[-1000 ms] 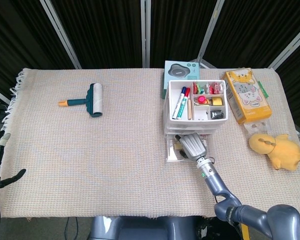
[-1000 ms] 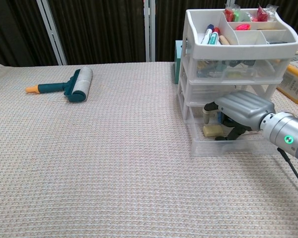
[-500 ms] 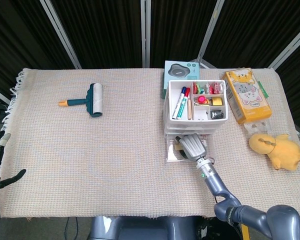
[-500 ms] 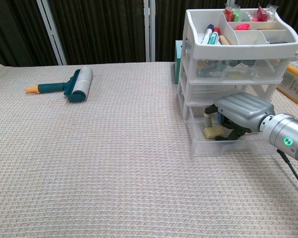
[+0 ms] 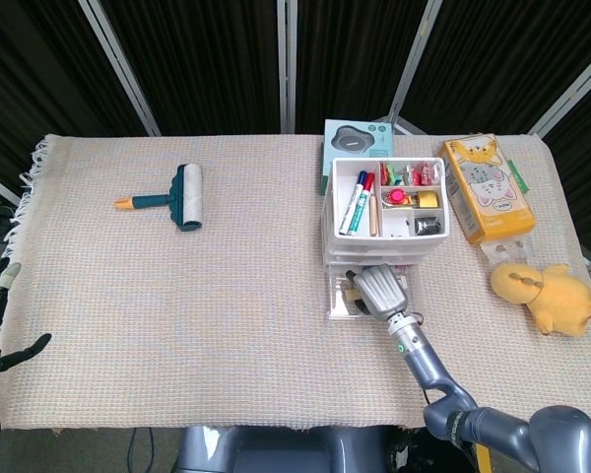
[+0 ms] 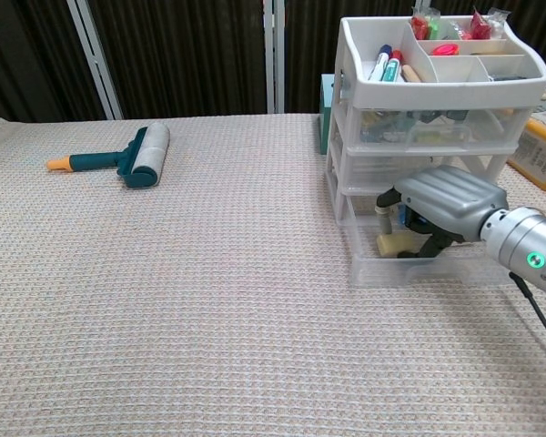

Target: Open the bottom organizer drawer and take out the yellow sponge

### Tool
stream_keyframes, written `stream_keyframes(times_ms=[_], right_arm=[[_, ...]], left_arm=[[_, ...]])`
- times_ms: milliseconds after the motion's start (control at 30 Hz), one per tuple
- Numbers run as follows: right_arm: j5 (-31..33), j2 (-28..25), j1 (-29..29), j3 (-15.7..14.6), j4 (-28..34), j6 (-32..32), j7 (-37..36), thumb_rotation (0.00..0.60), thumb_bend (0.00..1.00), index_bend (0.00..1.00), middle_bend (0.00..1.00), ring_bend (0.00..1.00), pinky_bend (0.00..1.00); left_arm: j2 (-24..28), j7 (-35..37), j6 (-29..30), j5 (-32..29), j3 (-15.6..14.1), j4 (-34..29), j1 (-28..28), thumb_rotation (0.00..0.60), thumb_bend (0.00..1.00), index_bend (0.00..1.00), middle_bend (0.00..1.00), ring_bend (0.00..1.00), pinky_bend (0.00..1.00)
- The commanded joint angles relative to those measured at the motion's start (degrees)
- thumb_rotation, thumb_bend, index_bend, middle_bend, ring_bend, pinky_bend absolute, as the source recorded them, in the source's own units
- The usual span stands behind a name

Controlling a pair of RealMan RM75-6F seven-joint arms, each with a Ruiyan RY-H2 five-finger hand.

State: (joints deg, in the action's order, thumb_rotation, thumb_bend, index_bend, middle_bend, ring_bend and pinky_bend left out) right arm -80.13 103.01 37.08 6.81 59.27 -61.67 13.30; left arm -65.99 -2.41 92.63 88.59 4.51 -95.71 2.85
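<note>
**Right hand reaching into the pulled-out bottom drawer at the sponge**

The table (image 5: 177,296) is covered by a beige woven cloth. Toward its right side stands the white plastic organizer (image 6: 437,137), its top tray holding markers and small coloured bits. Its bottom drawer (image 6: 409,269) is pulled out toward the robot, the clear front wall standing well forward of the two drawers above.

The right hand (image 6: 441,205) reaches into the open drawer from the front, palm down, its dark fingers (image 6: 428,246) curled downward. They are at the yellow sponge (image 6: 389,244), a pale block lying at the left end of the drawer; whether they actually clamp it or only touch it cannot be told. From the head view the right hand (image 5: 374,288) covers most of the drawer.

The left hand (image 5: 0,325) hangs at the table's left edge, well apart from everything, fingers spread and holding nothing.

Elsewhere: an orange cat-printed box (image 5: 486,187) and a yellow plush toy (image 5: 544,293) to the organizer's right, a teal box (image 5: 357,141) behind it, and a lint roller (image 5: 175,195) far to the left.
</note>
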Motion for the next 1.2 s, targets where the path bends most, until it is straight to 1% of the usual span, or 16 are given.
stream_keyframes(times_ms=[33,200,500,733,900,967,1000,1200], right_arm=[[-0.5,-0.6,-0.3,0.0,0.9,-0.8,-0.2,0.600,0.18,0.55,1.00,0.97,0.71],[-1.2,-1.9,-0.8,0.1,2.7,-2.2,0.1,0.600,0.18,0.55,1.00,0.97,0.71],[-2.8,-5.9,-2.3,0.8,8.4,-7.2,1.8,0.600,0.18,0.55,1.00,0.97,0.71],[-3.5,-11.4,-4.3,1.9,14.7,-11.2,3.4,0.600,0.18,0.55,1.00,0.97,0.71],[-2.7,-15.4,-6.0,2.8,17.4,-13.2,4.4,0.600,0.18,0.54,1.00,0.97,0.71],[-2.2,-17.2,-7.1,3.1,17.5,-14.5,4.6,0.600,0.18,0.54,1.00,0.97,0.71],[-1.2,-18.2,-8.0,3.4,16.9,-14.8,3.6,0.600,0.18,0.54,1.00,0.97,0.71],[1.6,-20.4,-10.1,3.3,12.8,-13.7,0.9,0.600,0.18,0.54,1.00,0.97,0.71]], left_arm=[[-0.1,-0.3,-0.1,0.1,-0.1,0.0,0.0,0.600,0.07,0.00,0.00,0.00,0.00],[-0.1,-0.4,0.2,0.2,-0.1,-0.1,-0.1,0.600,0.07,0.00,0.00,0.00,0.00],[-0.2,-0.5,0.7,0.7,-0.2,-0.1,-0.2,0.600,0.07,0.00,0.00,0.00,0.00],[-0.2,-0.7,0.9,0.9,-0.3,-0.1,-0.3,0.600,0.07,0.00,0.00,0.00,0.00],[-0.3,-1.1,1.0,1.1,-0.4,-0.2,-0.4,0.600,0.07,0.00,0.00,0.00,0.00],[-0.3,-1.0,1.1,1.2,-0.5,-0.3,-0.5,0.600,0.07,0.00,0.00,0.00,0.00],[-0.3,-1.0,1.0,1.2,-0.5,-0.3,-0.5,0.600,0.07,0.00,0.00,0.00,0.00],[-0.3,-1.3,0.9,1.2,-0.4,-0.5,-0.5,0.600,0.07,0.00,0.00,0.00,0.00]])
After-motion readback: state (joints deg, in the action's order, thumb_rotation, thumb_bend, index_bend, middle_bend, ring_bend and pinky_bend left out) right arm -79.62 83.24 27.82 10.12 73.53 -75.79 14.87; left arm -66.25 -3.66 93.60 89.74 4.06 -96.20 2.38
